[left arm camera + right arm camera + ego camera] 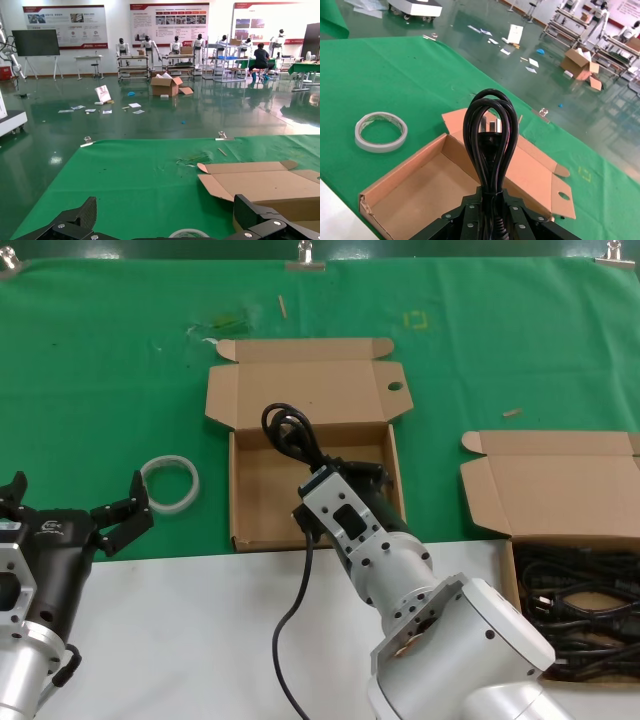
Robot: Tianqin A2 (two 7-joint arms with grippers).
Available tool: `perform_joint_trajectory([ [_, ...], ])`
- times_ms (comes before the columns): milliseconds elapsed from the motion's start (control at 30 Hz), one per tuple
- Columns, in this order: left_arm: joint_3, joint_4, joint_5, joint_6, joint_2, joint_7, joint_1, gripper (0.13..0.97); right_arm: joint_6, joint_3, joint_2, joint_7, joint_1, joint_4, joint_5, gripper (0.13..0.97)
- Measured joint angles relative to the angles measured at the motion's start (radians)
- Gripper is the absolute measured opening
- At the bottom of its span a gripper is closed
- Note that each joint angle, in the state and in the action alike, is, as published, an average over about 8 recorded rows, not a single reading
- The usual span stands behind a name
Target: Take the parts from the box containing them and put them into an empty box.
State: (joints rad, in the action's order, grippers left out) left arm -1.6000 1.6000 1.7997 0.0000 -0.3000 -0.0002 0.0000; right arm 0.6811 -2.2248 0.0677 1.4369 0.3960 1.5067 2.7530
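My right gripper is shut on a coiled black power cable and holds it over the empty box, the open cardboard box with a round hole in its lid flap. The cable's loose end hangs down over the white table. In the right wrist view the cable loop stands up from the gripper above the empty box. The box containing the parts sits at the right with several black cables in it. My left gripper is open and empty at the lower left.
A white translucent tape ring lies on the green cloth left of the empty box; it also shows in the right wrist view. The white table surface fills the front. Small scraps lie on the green cloth at the back.
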Motion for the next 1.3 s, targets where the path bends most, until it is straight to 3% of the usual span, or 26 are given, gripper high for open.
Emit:
perform_joint_trajectory([
  [267, 0.0, 0.0, 0.0, 0.0, 0.0, 0.0, 0.0, 0.966, -0.004, 0.003, 0.0, -0.012, -0.002, -0.002, 0.0, 0.199],
  [567, 0.0, 0.0, 0.0, 0.0, 0.0, 0.0, 0.0, 0.966, -0.004, 0.003, 0.0, -0.012, -0.002, -0.002, 0.0, 0.255],
  [867, 0.0, 0.0, 0.0, 0.0, 0.0, 0.0, 0.0, 0.966, -0.004, 0.003, 0.0, -0.012, -0.002, -0.002, 0.0, 0.375],
  [1133, 0.0, 0.0, 0.0, 0.0, 0.0, 0.0, 0.0, 0.966, -0.004, 0.003, 0.0, -0.012, -0.002, -0.002, 0.0, 0.559],
  [1300, 0.0, 0.0, 0.0, 0.0, 0.0, 0.0, 0.0, 0.966, -0.004, 0.004, 0.0, -0.013, -0.002, -0.002, -0.001, 0.584],
])
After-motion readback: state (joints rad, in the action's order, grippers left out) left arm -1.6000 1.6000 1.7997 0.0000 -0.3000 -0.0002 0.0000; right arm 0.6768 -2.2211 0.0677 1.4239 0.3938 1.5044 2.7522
